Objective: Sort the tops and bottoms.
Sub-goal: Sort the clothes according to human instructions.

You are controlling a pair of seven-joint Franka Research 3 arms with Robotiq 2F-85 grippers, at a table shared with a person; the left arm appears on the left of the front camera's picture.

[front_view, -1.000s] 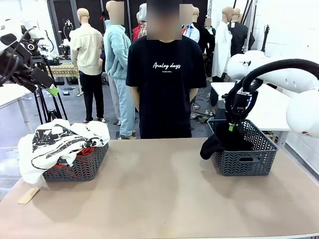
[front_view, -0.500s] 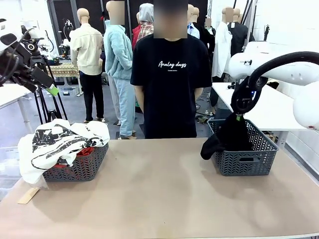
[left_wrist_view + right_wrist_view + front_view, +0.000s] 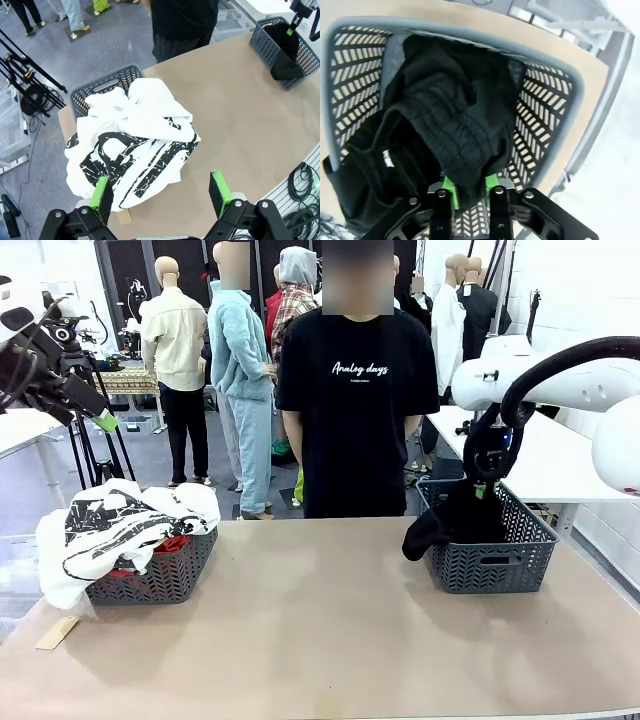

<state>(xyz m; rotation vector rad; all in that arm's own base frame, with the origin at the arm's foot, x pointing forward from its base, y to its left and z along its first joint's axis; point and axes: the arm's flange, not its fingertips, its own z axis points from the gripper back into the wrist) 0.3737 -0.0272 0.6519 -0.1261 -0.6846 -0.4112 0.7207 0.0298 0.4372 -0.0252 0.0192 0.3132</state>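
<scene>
A white top with bold black print [image 3: 120, 520] [image 3: 135, 145] is heaped over the left grey basket [image 3: 165, 580] [image 3: 107, 85], and an orange-red top [image 3: 172, 543] peeks out beneath it. High above that basket's left side, my left gripper [image 3: 105, 420] [image 3: 162, 192] hangs open and holds nothing. The black bottoms [image 3: 450, 525] [image 3: 450, 130] [image 3: 285, 55] lie in the right grey basket [image 3: 500, 565] [image 3: 540, 100], with one part draped over its left rim. My right gripper [image 3: 483, 485] [image 3: 468, 187] is just above this basket, its green pads close together with a fold of the black cloth pinched between them.
A person in a black lettered T-shirt [image 3: 355, 410] stands at the table's far edge, hands behind the back. A small tan card [image 3: 57, 632] lies at the table's left edge. Bare tabletop [image 3: 320, 620] stretches between the baskets and to the front.
My right gripper has drifted a little right and up over the right basket, with the black cloth still in it. The person has stepped to the right. The left arm has stayed put.
</scene>
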